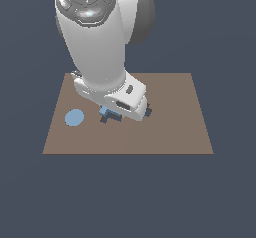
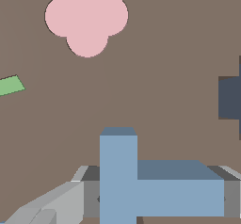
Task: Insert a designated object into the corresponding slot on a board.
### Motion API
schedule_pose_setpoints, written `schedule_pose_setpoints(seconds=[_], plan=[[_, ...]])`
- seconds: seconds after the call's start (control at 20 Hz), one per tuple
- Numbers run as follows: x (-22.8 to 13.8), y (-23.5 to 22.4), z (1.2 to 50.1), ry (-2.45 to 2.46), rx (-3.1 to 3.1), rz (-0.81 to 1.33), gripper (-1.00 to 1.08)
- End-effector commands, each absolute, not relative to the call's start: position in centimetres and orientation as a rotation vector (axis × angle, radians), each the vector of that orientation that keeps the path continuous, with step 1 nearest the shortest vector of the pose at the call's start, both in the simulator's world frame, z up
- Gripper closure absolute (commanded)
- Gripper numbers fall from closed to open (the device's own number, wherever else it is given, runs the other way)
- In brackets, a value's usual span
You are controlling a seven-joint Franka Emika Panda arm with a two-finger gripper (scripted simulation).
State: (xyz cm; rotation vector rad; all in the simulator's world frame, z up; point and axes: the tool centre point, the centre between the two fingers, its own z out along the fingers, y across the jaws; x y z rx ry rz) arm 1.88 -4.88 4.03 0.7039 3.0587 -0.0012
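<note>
Blue T (image 2: 141, 190): clamped between the gripper (image 2: 155, 197) jaws over the board (image 1: 175, 127), ready for carrying to its slot (image 2: 230, 98).

The arm (image 1: 100, 47) is leaning over the brown board (image 1: 170, 122), its gripper (image 1: 116, 113) hiding most of the light-blue T block (image 1: 105, 112); a blue disc (image 1: 74, 118) is lying at nine o'clock.

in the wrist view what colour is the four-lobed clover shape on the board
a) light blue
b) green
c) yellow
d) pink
d: the four-lobed shape is pink, lying flat on the brown board; the light-blue piece is the T block between the gripper fingers.
</note>
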Motion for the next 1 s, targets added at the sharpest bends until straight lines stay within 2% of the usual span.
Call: schedule_pose_setpoints(seconds=[0.0,0.95], plan=[[2.37,-4.98,4.06,3.072,0.641,-0.001,1.08],[3.31,-5.03,3.44,3.095,0.527,-0.001,1.08]])
